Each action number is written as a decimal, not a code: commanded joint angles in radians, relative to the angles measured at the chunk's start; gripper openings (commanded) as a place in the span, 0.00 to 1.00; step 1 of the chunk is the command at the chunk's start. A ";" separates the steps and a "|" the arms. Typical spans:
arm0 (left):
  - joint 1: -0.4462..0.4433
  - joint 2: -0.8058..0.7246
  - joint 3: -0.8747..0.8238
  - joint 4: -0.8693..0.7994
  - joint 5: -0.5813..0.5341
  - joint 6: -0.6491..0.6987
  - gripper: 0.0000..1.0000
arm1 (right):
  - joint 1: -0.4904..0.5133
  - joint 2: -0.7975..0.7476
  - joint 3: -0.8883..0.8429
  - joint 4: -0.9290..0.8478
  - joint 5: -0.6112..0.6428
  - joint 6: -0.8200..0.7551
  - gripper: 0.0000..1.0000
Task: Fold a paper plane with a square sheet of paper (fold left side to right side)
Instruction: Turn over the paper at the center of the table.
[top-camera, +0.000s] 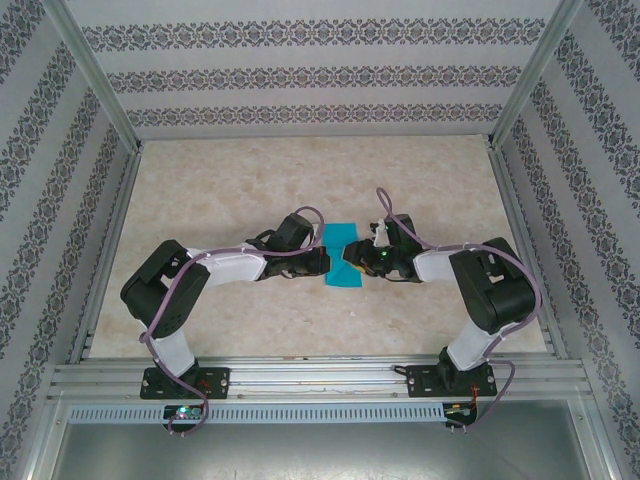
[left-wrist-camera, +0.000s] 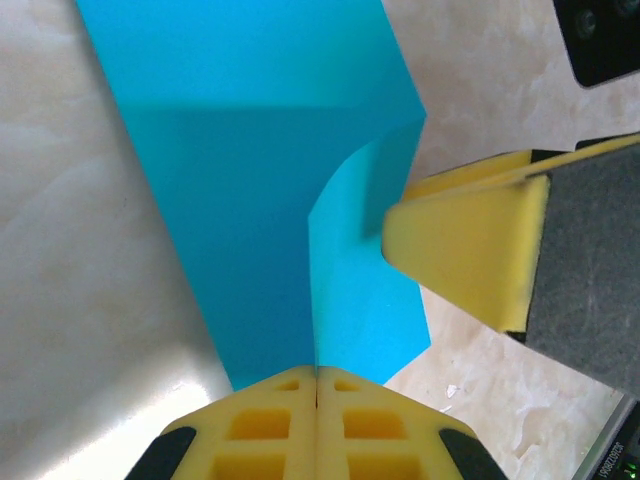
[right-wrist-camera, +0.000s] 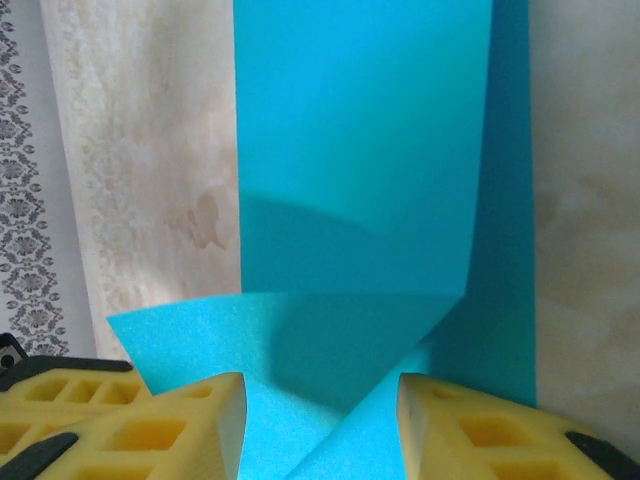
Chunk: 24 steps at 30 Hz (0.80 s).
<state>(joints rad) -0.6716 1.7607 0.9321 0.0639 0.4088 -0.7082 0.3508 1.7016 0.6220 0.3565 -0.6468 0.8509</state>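
The square sheet of paper (top-camera: 338, 240) lies mid-table between both arms, partly folded, with one flap raised. In the left wrist view the turquoise paper (left-wrist-camera: 250, 200) curls up along a crease that runs into my left gripper (left-wrist-camera: 318, 378), whose yellow pads are pressed together on its near edge. My left gripper (top-camera: 322, 262) touches the sheet's left side. My right gripper (top-camera: 360, 262) stands on the right side, open, and one of its yellow fingers (left-wrist-camera: 460, 245) pushes against the raised flap. In the right wrist view the paper (right-wrist-camera: 360, 180) spreads between the parted fingers of my right gripper (right-wrist-camera: 320, 425).
The marble-patterned table (top-camera: 220, 190) is boxed in by patterned walls (top-camera: 300, 75) and aluminium posts. A metal rail (top-camera: 320, 378) carrying both arm bases runs along the near edge. Bare tabletop surrounds the paper on every side.
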 joint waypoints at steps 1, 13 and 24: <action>0.015 -0.021 -0.010 0.035 -0.011 -0.010 0.00 | 0.022 0.028 0.019 0.095 -0.010 0.054 0.42; 0.021 -0.031 -0.029 0.033 -0.022 -0.015 0.00 | 0.031 0.045 0.017 0.140 0.013 0.090 0.34; 0.026 -0.064 -0.057 0.046 -0.030 -0.022 0.00 | 0.014 0.079 0.048 0.131 0.018 0.056 0.34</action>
<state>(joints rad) -0.6586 1.7229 0.8871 0.0761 0.3870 -0.7166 0.3752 1.7550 0.6365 0.4637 -0.6403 0.9360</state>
